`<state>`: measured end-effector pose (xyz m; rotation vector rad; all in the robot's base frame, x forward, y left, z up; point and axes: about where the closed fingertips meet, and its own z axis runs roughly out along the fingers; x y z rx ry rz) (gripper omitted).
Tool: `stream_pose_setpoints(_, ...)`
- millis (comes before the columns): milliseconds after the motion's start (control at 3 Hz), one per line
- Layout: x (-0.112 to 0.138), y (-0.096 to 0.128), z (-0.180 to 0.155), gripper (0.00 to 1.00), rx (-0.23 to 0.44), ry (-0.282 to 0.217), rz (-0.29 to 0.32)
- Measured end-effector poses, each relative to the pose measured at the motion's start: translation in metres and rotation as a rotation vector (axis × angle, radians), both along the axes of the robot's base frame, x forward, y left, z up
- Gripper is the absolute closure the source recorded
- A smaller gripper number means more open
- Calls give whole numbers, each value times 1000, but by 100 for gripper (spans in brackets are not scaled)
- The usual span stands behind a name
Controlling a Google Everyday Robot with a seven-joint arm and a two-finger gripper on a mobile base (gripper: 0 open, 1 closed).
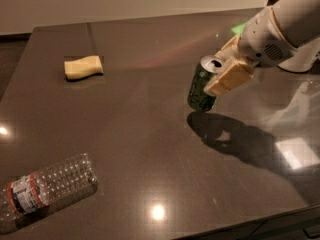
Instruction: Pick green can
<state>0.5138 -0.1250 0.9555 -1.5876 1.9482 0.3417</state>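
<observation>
Green can [201,88]: right of centre held just above the dark surface [150,149]. Its long axis is near upright but tilted, with the silver top and pull-tab opening leaning up and right and the base down-left. The base is clear of the surface; its shadow lies just below and to the right.

Tool [219,66]: comes in from the upper right on the white arm [280,26] and is clamped on the can's upper half. One tan finger pad [229,77] lies across the near right side, the other sits behind the rim.

Yellow sponge [83,66]: far left, well apart. Clear plastic bottle [47,186]: on its side, near left corner.
</observation>
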Motion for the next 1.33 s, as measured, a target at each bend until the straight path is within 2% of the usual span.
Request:
stream_pose_setpoints(1000, 5, 27, 56, 100, -51, -53, 115)
stream_pose_setpoints(1333, 5, 27, 56, 100, -51, -53, 115)
